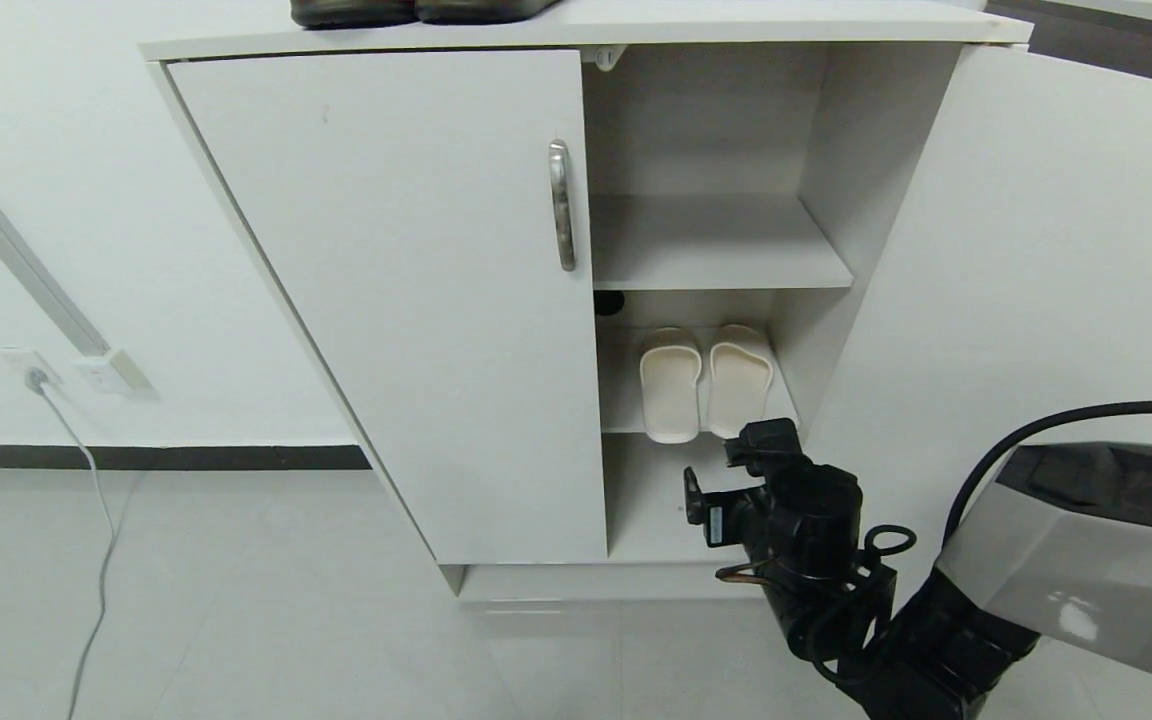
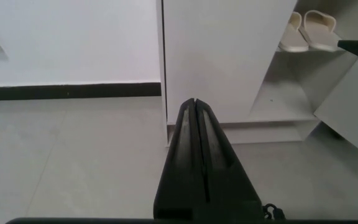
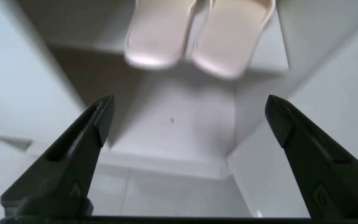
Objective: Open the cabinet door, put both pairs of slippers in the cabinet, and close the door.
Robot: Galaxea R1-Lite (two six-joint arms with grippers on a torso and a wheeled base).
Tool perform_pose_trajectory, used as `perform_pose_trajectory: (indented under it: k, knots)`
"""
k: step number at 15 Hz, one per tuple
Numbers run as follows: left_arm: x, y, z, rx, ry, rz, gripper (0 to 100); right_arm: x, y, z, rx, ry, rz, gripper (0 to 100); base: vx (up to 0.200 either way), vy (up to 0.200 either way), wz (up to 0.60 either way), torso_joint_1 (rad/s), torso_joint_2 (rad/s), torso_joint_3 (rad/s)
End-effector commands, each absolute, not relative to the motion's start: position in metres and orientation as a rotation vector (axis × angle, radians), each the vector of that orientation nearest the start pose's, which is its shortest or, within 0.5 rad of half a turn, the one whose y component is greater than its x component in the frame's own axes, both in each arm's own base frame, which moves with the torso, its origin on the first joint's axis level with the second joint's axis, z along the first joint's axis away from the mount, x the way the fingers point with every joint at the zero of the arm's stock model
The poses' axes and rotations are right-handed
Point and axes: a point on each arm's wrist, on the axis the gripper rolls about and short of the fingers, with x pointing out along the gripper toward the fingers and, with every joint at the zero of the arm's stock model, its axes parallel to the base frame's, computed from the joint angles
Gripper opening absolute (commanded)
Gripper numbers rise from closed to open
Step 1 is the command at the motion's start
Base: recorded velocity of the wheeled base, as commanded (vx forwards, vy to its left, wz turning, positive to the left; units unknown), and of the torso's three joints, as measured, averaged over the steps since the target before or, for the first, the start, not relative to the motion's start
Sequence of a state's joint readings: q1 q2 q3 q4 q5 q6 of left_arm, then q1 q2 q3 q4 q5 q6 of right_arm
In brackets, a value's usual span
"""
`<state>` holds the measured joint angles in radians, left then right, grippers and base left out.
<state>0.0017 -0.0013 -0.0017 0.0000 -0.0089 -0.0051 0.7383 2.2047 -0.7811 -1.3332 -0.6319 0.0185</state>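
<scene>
A cream pair of slippers [image 1: 704, 385] lies side by side on the middle shelf of the white cabinet [image 1: 576, 28], toes pointing in. The right door [image 1: 1036, 300] stands open; the left door [image 1: 396, 300] with its metal handle [image 1: 561, 205] is closed. A dark pair of slippers [image 1: 416, 10] rests on the cabinet top. My right gripper [image 1: 731, 468] hangs open just in front of and below the cream slippers [image 3: 197, 31], nothing between its fingers [image 3: 95, 124]. My left gripper [image 2: 194, 106] is shut and empty, low over the floor in front of the closed door, with the cream slippers [image 2: 309, 28] farther off.
The top shelf [image 1: 716, 245] and the bottom compartment [image 1: 651, 500] are bare. A wall socket [image 1: 36, 375] with a grey cable running down to the tiled floor sits left of the cabinet. A black skirting strip [image 1: 136, 457] lines the wall.
</scene>
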Motion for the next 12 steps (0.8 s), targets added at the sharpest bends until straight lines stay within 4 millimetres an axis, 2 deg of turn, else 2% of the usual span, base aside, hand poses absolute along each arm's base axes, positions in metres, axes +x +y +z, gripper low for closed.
perform_pose_trajectory:
  k: [1,12]
  knots:
    - [-0.0229,-0.0002,0.0759,-0.005,-0.002,-0.008,0,0.2860,0.2421,0.0692,-0.044,0.077,0.105,100,0.000,0.000,0.00,0.000,0.00,0.000]
    - [-0.0229,-0.0003,0.0759,-0.005,-0.002,-0.009,0,0.2839,0.2399,0.0702,-0.045,0.070,0.096,100,0.000,0.000,0.00,0.000,0.00,0.000]
